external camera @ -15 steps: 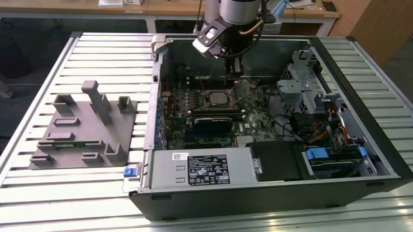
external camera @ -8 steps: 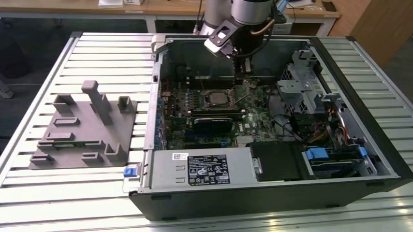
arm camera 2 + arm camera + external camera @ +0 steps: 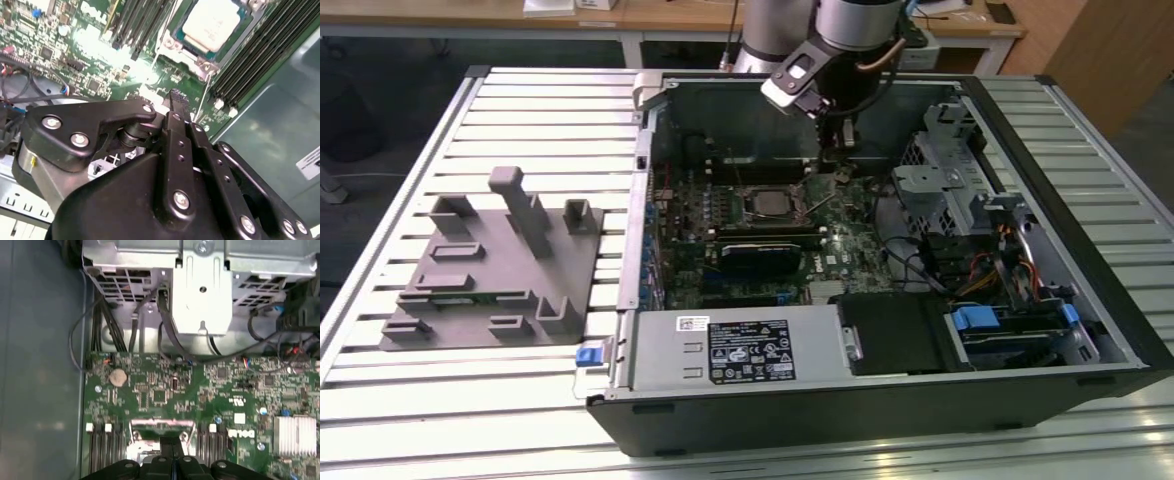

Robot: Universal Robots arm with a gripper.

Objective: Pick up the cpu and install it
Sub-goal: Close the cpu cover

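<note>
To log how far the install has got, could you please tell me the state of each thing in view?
cpu: seated in the socket, pale face up.
socket: filled; it is not latched.
gripper: shut, holding nothing, over the board beside the socket.
memory slots: empty.
case: lying flat, side open.

My gripper [image 3: 177, 101] is matte black, its jointed links [image 3: 200, 165] pinned with round silver screws [image 3: 181, 199]. Above it, my arm [image 3: 861, 20] is silver-grey, trailing a black cable [image 3: 897, 50].
</note>
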